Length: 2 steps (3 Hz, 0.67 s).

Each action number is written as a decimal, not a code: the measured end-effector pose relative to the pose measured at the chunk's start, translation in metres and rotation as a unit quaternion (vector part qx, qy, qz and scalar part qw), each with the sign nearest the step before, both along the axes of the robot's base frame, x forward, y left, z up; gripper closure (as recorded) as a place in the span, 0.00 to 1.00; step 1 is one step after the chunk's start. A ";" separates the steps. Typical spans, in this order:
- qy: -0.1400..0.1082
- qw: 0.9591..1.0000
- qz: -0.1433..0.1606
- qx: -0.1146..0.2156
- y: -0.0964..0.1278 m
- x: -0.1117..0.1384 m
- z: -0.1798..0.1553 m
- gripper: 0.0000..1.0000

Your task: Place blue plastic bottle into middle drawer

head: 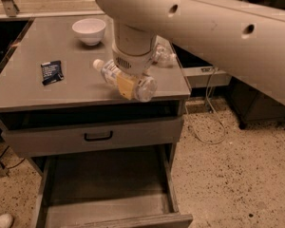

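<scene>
The blue plastic bottle (pixel 143 86) has a white cap at its left end and lies sideways in my gripper (pixel 126 82). The gripper comes down from above and is shut around the bottle's middle, with a yellowish finger (pixel 125 86) across its front. The bottle hangs just over the front part of the grey cabinet top (pixel 28 87). The middle drawer (pixel 109 186) is pulled out wide below, and its bare grey floor shows. It lies below and in front of the held bottle.
A white bowl (pixel 89 31) and a dark blue packet (pixel 52 72) sit on the cabinet top. A clear crinkled bottle (pixel 164 55) lies behind my arm. The top drawer front with a black handle (pixel 98 137) stands slightly out. Speckled floor lies to the right.
</scene>
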<state>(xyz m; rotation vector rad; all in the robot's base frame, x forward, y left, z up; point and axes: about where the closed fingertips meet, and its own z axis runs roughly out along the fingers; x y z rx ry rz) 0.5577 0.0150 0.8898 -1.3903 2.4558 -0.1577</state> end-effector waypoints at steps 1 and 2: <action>0.009 1.000 -0.010 -0.014 -0.012 -0.054 0.006 1.00; 0.008 1.000 -0.010 -0.014 -0.012 -0.054 0.007 1.00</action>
